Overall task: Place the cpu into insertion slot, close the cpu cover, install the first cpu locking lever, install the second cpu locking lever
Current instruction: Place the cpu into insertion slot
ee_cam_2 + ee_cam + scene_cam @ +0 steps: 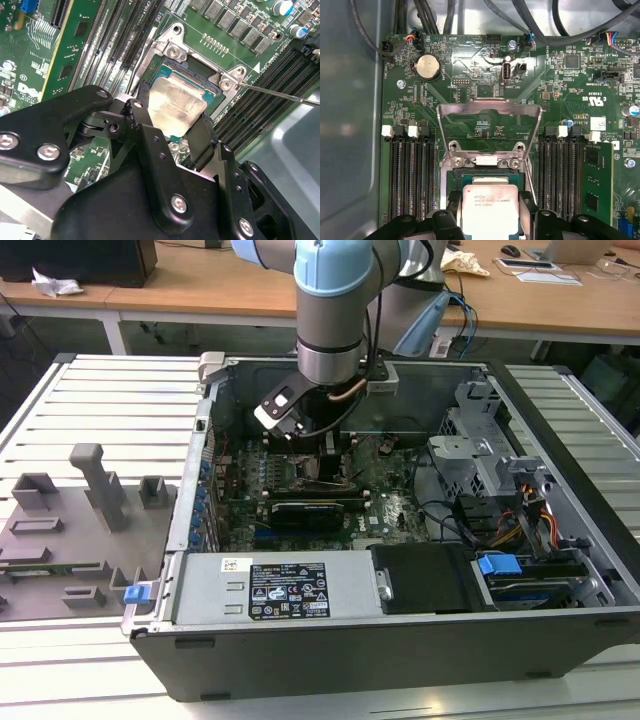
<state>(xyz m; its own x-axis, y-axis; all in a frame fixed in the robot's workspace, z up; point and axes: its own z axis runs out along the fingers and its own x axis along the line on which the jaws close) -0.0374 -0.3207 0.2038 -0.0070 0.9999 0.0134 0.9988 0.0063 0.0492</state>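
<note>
in the exterior view the pale blue and grey arm (335,300) comes down from the upper middle of the frame into an open, dark metal computer case (400,640). the case lies on a white slatted tabletop (110,400), and the black end effector (322,462) hangs low over the green motherboard (390,505). in both wrist views the end effector (175,102) (490,200) is spread wide around the cpu (175,107) (489,210), with matte black fingers (141,107) pressing two opposite edges. the cpu is a flat square with a brushed silvery-beige top, held over the dark socket (196,76); i cannot tell whether it touches. in the first wrist view the cpu cover (470,105), a thin grey metal frame, stands swung open beyond the socket. in the second wrist view a thin wire lever (280,94) juts out beside the socket.
</note>
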